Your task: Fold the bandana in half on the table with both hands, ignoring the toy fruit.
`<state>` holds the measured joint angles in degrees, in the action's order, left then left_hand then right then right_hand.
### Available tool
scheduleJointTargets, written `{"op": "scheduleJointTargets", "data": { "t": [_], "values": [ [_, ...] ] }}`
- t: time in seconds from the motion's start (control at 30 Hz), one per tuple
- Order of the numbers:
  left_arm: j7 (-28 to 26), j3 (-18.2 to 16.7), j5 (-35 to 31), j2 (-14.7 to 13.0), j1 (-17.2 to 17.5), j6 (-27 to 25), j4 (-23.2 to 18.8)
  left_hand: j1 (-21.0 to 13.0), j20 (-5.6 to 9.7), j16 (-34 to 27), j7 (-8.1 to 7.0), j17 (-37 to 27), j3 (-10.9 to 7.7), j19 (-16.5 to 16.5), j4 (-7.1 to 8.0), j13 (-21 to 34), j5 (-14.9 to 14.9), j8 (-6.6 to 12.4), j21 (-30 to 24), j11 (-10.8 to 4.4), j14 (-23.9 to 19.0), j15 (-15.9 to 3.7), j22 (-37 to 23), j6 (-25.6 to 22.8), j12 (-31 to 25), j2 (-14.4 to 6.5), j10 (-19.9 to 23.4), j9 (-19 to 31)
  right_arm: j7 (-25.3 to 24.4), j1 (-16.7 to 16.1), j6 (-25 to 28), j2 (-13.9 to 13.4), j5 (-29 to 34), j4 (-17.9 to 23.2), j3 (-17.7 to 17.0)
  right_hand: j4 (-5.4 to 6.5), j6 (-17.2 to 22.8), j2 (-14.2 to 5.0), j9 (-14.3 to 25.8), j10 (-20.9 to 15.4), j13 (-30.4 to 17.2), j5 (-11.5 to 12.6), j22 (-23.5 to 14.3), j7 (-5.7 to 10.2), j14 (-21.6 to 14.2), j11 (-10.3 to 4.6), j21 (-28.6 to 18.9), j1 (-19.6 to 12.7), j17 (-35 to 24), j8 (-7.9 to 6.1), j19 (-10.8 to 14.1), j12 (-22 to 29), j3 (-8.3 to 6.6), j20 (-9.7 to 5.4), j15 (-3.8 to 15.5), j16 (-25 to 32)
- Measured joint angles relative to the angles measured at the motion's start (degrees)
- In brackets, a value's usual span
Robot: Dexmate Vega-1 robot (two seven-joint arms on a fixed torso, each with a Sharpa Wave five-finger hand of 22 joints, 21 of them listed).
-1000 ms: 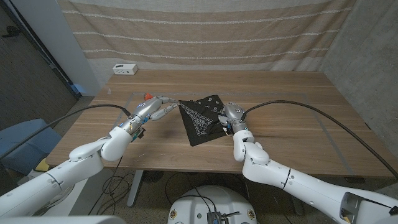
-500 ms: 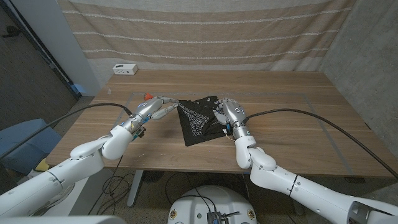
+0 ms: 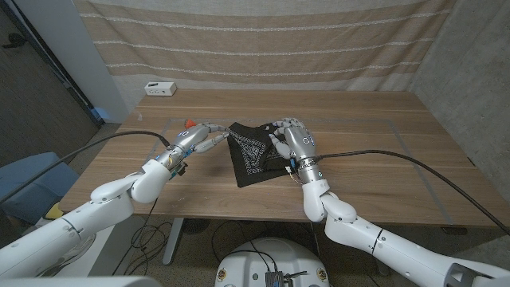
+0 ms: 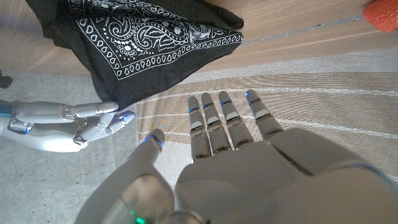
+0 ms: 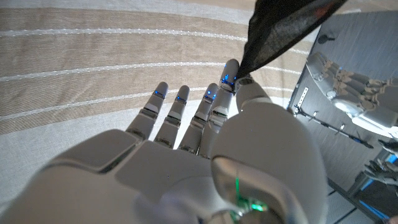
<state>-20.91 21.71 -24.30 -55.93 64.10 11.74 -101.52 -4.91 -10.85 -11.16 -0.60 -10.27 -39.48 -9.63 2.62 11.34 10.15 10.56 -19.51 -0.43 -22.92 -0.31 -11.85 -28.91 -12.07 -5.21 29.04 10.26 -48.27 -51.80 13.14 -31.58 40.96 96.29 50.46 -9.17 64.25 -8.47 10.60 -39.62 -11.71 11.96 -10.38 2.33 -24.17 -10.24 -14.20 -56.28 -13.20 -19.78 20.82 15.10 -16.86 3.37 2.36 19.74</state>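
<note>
One black bandana (image 3: 253, 153) with a white paisley border lies on a wooden bench (image 3: 374, 159), near the middle and toward the robot's side. It is partly bunched, with its far right corner lifted off the wood. One small red toy fruit (image 3: 189, 122) sits on the bench just beyond the left hand. One white box (image 3: 160, 88) stands at the far left corner of the bench. A striped curtain (image 3: 263, 44) hangs behind.

Two robot hands are in view. The left hand (image 3: 199, 139) reaches in from the left, raised well above the bench, its fingers (image 4: 219, 127) straight, close together and pointing at the bandana's left edge. In the left wrist view they hold nothing; whether the tips touch the cloth I cannot tell.

The right hand (image 3: 293, 139) is raised above the bandana's right side, back of the hand facing the head camera, fingers pointing away from the robot. In the right wrist view, a corner of the black cloth is pinched between thumb and a fingertip, and hangs taut from that pinch; the other fingers are extended and slightly spread. The right forearm rises steeply from the near bench edge
</note>
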Motion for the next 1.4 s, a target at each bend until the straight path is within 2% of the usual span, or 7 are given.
{"op": "scheduleJointTargets", "data": {
  "t": [0.23, 0.73, 0.97, 1.23, 1.3, 1.33, 1.4],
  "values": [
    [-0.75, -0.28, 0.91, 0.36, -0.32, 1.57, 0.51, 0.00, 0.00, 0.00, -1.25, 0.00, 0.00, 0.00, 0.00, 0.00, 0.00, -0.42, 0.00, -0.41, 0.00, 0.00, 0.00, 2.47, 0.43, 0.00, -1.03, 0.00, -0.13, -0.66, -6.46, -0.84, 0.28, 0.65, -0.83, 0.00, -0.01, 0.02, 0.22, -0.30, 0.00, -0.05, 0.00, 0.00, -0.22, -0.30, -0.43, -0.61, 0.00, 0.14, 1.36, 0.00, 0.01, -0.11, 0.21, 0.44],
    [-2.22, -2.20, 4.48, 2.23, -1.12, 7.86, 2.32, 0.00, 0.00, 0.44, -1.84, 0.00, 0.00, 0.00, 0.00, -0.01, 0.00, -0.64, 0.00, -0.72, 0.21, 0.21, 0.00, 4.49, 0.64, 0.00, -2.16, 0.00, 11.02, -0.44, -17.22, -3.78, 1.24, 2.93, -0.74, 0.27, -0.19, -0.06, 0.22, -0.30, -0.01, -0.06, -0.17, 0.03, -0.20, -0.30, -0.65, -0.68, -0.27, 0.98, 2.26, -0.74, -0.21, -0.63, 0.20, 0.44],
    [-2.25, -2.95, 5.34, 3.06, -1.20, 9.42, 2.83, 0.00, 0.00, 0.44, -2.24, 0.00, 0.00, 0.00, 0.00, -0.01, 0.00, -0.64, 0.00, -0.41, 0.53, 0.53, 0.01, 5.52, 0.64, 0.00, -2.46, 0.00, 15.60, 0.28, -22.13, -3.71, 1.68, 1.38, 0.34, 0.73, -0.09, -0.06, 0.22, 0.03, -0.01, -0.14, -0.17, 0.59, -0.18, -0.63, -0.65, -0.68, -0.54, 1.42, 2.54, -1.13, 0.25, -0.92, 0.22, 0.44],
    [-2.31, -3.91, 6.87, 3.98, -0.76, 11.38, 3.48, -0.01, 0.00, 0.44, -2.04, 0.00, 0.00, 0.00, 0.00, -0.01, 0.00, -0.64, 0.00, -0.72, 0.53, 0.53, 0.01, 6.11, 0.63, 0.00, -2.76, -0.01, 19.07, 1.26, -26.18, -2.66, 3.06, -1.07, 1.93, 1.02, -0.94, -0.06, 0.22, 0.04, -0.17, -0.17, -0.17, 1.45, 0.28, -0.62, -0.65, -0.68, -1.07, 1.98, 2.72, -1.35, 0.74, -1.55, 0.23, 0.59],
    [-2.32, -4.14, 7.12, 4.14, -0.58, 11.76, 3.53, -0.01, 0.00, 0.44, -2.26, 0.00, 0.00, 0.00, 0.00, -0.01, 0.00, -0.64, 0.00, -0.72, 0.53, 0.53, 0.01, 6.34, 0.63, 0.00, -2.76, 0.00, 20.05, 1.44, -26.75, -2.46, 3.42, -1.43, 2.23, 1.70, -1.37, 0.22, 0.23, 0.66, -0.16, -0.21, -0.17, 2.27, 0.28, -0.01, -0.64, -0.30, -1.03, 2.90, 2.99, -1.67, 1.70, -1.12, 0.23, 0.77],
    [-2.32, -4.29, 7.15, 4.23, -0.45, 11.81, 3.55, 0.00, 0.00, 0.44, -2.36, 0.00, 0.00, 0.00, 0.00, -0.01, 0.00, -0.64, 0.00, -0.72, 0.53, 0.53, 0.01, 6.43, 0.63, 0.00, -2.76, 0.00, 20.84, 1.45, -26.92, -2.45, 3.51, -1.46, 2.27, 2.48, -2.98, 0.72, 0.35, 1.66, -0.17, -0.21, -0.17, 2.78, 0.89, 0.71, -0.34, 1.51, -0.87, 4.04, 2.51, -2.29, 2.48, -0.20, 0.16, 0.24],
    [-2.35, -4.53, 7.32, 4.37, -0.25, 12.09, 3.55, 0.00, 0.00, 0.44, -2.36, 0.00, 0.00, 0.00, 0.00, -0.01, 0.00, -0.64, 0.00, -0.72, 0.53, 0.53, 0.00, 6.43, 0.63, 0.00, -2.76, 0.00, 22.02, 1.51, -26.93, -2.37, 3.52, -1.51, 2.43, 4.58, -10.74, 2.34, 0.33, 5.85, -0.16, 0.53, -0.17, 2.37, 2.67, 3.31, 0.65, 7.03, -0.48, 7.49, 0.89, -3.62, 4.57, 1.54, 0.12, -1.53]
  ]
}}
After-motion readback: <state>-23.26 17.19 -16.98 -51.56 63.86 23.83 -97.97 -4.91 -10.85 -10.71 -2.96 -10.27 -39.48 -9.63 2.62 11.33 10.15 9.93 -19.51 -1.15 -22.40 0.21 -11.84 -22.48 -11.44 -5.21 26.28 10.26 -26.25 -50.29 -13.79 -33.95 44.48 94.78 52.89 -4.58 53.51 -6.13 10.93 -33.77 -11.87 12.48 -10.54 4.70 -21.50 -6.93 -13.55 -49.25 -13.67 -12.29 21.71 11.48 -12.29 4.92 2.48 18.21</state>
